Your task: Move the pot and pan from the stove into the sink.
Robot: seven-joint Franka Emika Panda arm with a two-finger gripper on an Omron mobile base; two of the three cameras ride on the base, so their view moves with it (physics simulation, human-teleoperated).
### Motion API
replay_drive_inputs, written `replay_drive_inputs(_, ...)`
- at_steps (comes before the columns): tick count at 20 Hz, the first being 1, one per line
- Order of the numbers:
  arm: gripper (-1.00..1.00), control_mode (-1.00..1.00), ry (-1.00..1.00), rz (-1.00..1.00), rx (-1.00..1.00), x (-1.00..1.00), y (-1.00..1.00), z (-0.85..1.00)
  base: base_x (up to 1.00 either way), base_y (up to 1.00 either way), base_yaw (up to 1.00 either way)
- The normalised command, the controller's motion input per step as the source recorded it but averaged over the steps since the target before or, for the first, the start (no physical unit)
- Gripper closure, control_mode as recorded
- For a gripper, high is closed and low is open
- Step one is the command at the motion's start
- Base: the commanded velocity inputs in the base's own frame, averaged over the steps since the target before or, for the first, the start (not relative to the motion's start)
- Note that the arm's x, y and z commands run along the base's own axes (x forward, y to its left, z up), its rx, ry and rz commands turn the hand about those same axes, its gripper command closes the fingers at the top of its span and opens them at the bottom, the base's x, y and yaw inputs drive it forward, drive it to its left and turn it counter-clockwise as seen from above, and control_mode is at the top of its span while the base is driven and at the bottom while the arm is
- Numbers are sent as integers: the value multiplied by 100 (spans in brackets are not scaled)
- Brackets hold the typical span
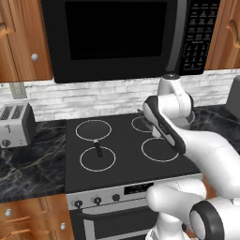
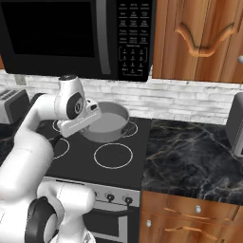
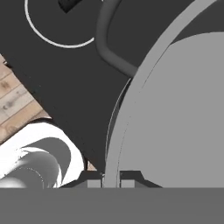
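Observation:
The grey pot [image 2: 108, 119] sits over the stove's [image 2: 128, 166] rear right burner, and whether it rests on the glass or is lifted I cannot tell. My gripper [image 2: 89, 124] is shut on its left rim. In the hand view the pot's rim [image 3: 131, 113] runs down between my fingertips [image 3: 93, 178], with one loop handle [image 3: 107, 43] off to the side. The pan's short black handle [image 1: 97, 149] lies across the left burners. Its flat black body is hard to tell from the cooktop [image 1: 126, 164]. The sink is out of view.
A black microwave [image 1: 117, 37] hangs low over the stove. A silver toaster [image 1: 16, 124] stands on the left counter. Black marble counter [image 2: 194, 156] stretches to the right, with a grey appliance [image 2: 236, 126] at its far edge. Wooden cabinets [image 2: 199, 38] hang above.

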Motion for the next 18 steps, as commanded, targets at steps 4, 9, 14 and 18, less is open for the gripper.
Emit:
replay_drive_inputs(4, 100, -100, -1, 12, -9, -67, 1, 32, 0, 0, 0)
replay_drive_inputs(9, 100, -100, -1, 20, -6, -53, 4, 21, 0, 0, 0)
replay_drive_inputs(14, 100, -100, -2, 3, 0, -9, 0, 0, 0, 0, 0)
replay_drive_inputs(18, 100, -100, 0, 0, 0, 0, 0, 0, 0, 0, 0)
